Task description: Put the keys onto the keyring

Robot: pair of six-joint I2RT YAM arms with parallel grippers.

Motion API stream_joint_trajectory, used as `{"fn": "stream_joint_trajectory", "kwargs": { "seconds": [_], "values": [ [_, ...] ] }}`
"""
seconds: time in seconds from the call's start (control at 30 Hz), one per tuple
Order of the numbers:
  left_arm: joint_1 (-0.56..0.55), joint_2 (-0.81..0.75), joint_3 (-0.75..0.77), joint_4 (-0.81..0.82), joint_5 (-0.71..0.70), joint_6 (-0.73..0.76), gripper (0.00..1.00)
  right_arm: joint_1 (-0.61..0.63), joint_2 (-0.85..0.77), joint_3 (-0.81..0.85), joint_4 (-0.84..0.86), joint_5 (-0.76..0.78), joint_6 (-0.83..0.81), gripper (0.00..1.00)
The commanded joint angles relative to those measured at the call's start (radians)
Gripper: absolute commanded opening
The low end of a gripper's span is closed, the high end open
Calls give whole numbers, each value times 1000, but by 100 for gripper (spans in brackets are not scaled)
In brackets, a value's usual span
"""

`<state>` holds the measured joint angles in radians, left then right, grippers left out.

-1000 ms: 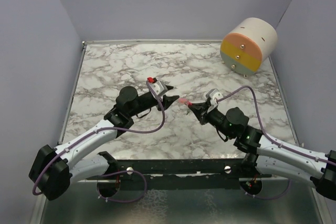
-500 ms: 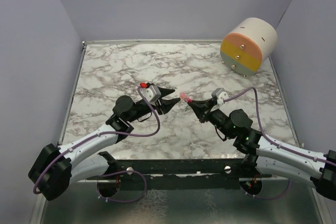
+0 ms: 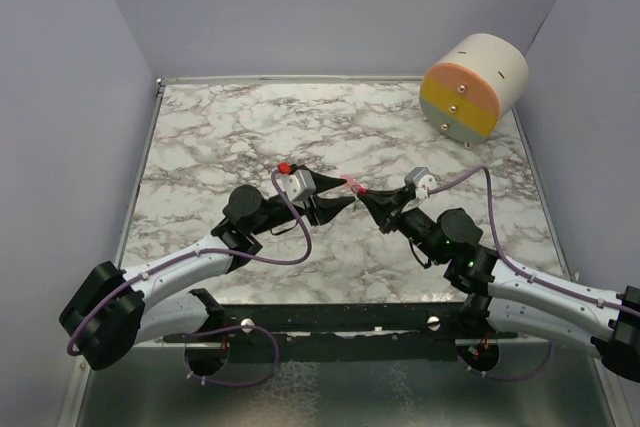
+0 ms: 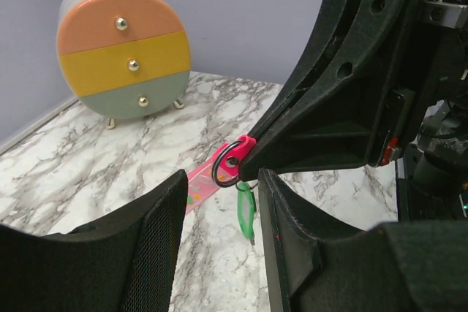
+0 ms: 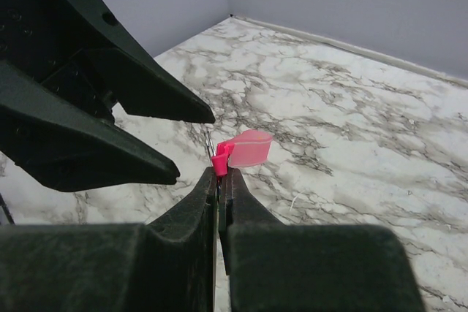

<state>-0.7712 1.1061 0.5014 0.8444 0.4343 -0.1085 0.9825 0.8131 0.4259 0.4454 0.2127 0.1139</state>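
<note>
My right gripper (image 3: 366, 197) is shut on the head of the pink-red key (image 5: 245, 149), holding it above the marble table (image 3: 220, 137). A dark keyring (image 4: 225, 168) passes through that key's hole. The green key (image 4: 246, 210) hangs from the ring just below. My left gripper (image 4: 223, 177) is open, and its two fingers (image 4: 157, 239) stand on either side of the ring and the green key without touching them. In the top view the left gripper (image 3: 333, 197) points right, tip to tip with the right one. In the right wrist view the ring (image 5: 210, 144) shows as a thin wire.
A round pastel cabinet (image 3: 473, 86) with three drawers stands on its small feet at the back right corner. Lilac walls close the table on the left, back and right. Both arms' purple cables (image 3: 285, 247) loop over the near half.
My left gripper has swung right until its fingers flank the keys at the right gripper's tip. The right gripper has risen slightly, still holding the pink key.
</note>
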Motion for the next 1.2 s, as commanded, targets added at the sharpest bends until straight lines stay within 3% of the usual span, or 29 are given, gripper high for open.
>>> {"fn": "stream_joint_trajectory", "kwargs": {
  "seconds": [0.0,0.33,0.67,1.07,1.1,1.17],
  "values": [
    [-16,14,28,42,25,16,45,5,1,17,43,-24,9,1],
    [-19,31,44,40,14,32,44,4,-1,16,48,-91,-3,1],
    [-19,46,52,40,17,33,20,5,-15,5,53,-105,-5,1],
    [-18,52,56,42,24,32,0,5,-8,10,48,-113,-4,1],
    [-19,52,57,41,24,33,0,5,-4,16,38,-108,-3,2],
    [-18,49,57,39,19,37,0,4,10,37,6,-94,-1,15]
  ]
}}
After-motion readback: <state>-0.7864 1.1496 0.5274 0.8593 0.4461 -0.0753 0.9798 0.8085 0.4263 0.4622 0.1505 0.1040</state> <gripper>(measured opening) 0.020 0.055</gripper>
